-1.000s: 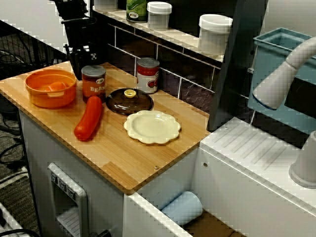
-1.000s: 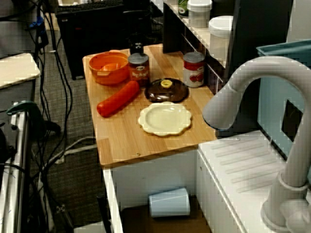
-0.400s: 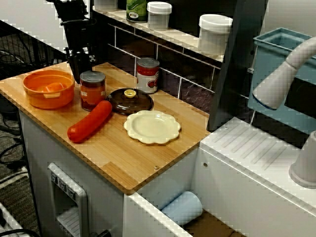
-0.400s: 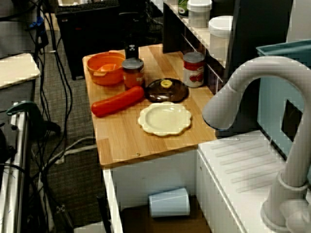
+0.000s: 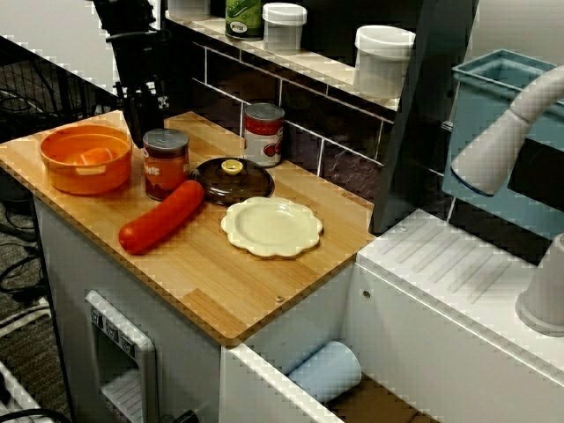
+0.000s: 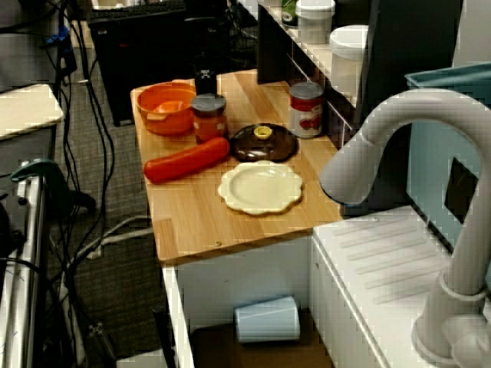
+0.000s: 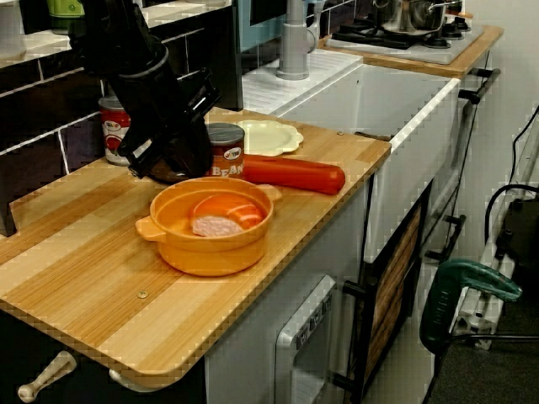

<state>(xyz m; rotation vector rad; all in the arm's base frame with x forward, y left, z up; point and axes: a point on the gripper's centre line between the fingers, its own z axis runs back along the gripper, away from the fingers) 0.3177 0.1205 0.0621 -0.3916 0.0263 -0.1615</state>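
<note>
Bean can (image 5: 166,163) has slid a touch forward since a second ago, the sausage (image 5: 161,216) swinging more crosswise, and now sits beside the orange bowl (image 5: 53,165) with the gripper (image 5: 141,123) just behind it (spread or pressed together, can't tell), so I'd say the shove looks still under way.

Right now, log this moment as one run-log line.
gripper: behind bean can, jaws unclear | sausage: lying beside can | orange bowl: beside can
</note>
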